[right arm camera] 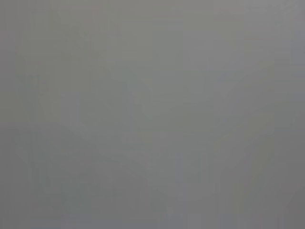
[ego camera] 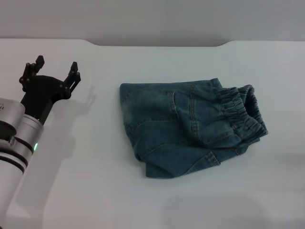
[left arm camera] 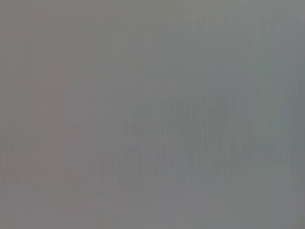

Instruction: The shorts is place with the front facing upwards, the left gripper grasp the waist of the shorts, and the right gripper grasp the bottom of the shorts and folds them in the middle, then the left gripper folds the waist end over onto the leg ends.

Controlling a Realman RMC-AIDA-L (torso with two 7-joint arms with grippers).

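In the head view, the shorts (ego camera: 190, 128) are lying folded into a compact bundle on the white desk (ego camera: 95, 191), with the elastic waistband (ego camera: 240, 112) sitting on top at the bundle's far-right side and a plain folded edge at its left. The left gripper (ego camera: 54, 70) is hovering above the desk well to the left of the shorts, its fingers spread wide and holding nothing. The right gripper is not showing here.

The left wrist view is giving only a flat grey field, with no shorts and no fingers to read. The right wrist view is showing the same blank grey, so nothing can be said of the right gripper.

Judging by how the shorts are lying, the folding seems finished and the left arm is standing clear. To close this step well, the gripper should be keeping high and away from the shorts, so that no finger is catching the denim and dragging the waistband off the layers beneath.
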